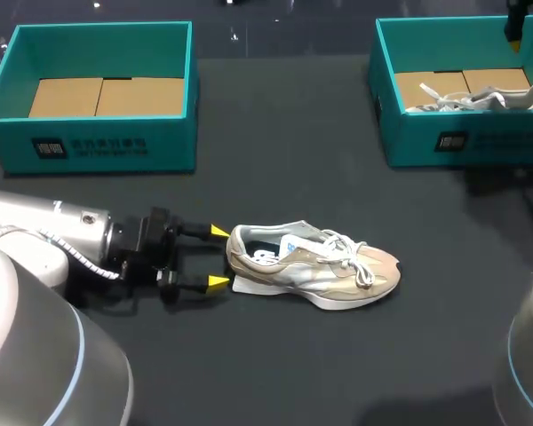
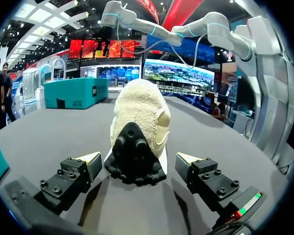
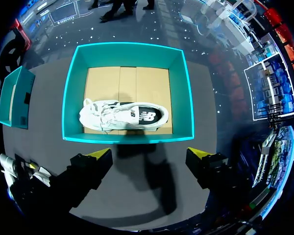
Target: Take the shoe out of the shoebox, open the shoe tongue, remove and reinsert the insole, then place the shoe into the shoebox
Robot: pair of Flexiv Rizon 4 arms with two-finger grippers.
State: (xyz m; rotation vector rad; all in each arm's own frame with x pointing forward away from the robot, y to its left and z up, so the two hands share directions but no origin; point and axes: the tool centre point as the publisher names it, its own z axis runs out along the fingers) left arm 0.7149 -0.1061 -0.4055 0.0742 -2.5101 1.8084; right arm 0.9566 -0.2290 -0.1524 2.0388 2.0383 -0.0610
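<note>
The beige shoe (image 1: pixel 315 266) lies on its sole near the middle of the bench (image 1: pixel 275 355), out of both boxes, heel toward the left arm (image 1: pixel 44 231) and toe pointing to the right side. The left jaws are spread. Their yellow tips (image 1: pixel 218 232) stand one on each side of the heel, just beside it, and in the left wrist view there is a gap between each tip (image 2: pixel 90 160) and the shoe's heel (image 2: pixel 139 117), so nothing is pinched. A thin white flat piece (image 1: pixel 247 286) sticks out from under the heel edge.

The left box (image 1: pixel 98 142) sits at the far left of the bench with only its cardboard floor showing. The right box (image 1: pixel 497 142) sits at the far right and holds a white shoe (image 1: pixel 480 99) lying along its floor, close to the front wall. The right jaws hang above this box, spread wide and holding nothing. In the right wrist view their tips (image 3: pixel 102 154) are over the bench just outside the box's front rim (image 3: pixel 127 139), with the white shoe (image 3: pixel 122 116) below and ahead.

A wide strip of bare bench lies between the two boxes, and more bare bench lies in front of the beige shoe and to its right.
</note>
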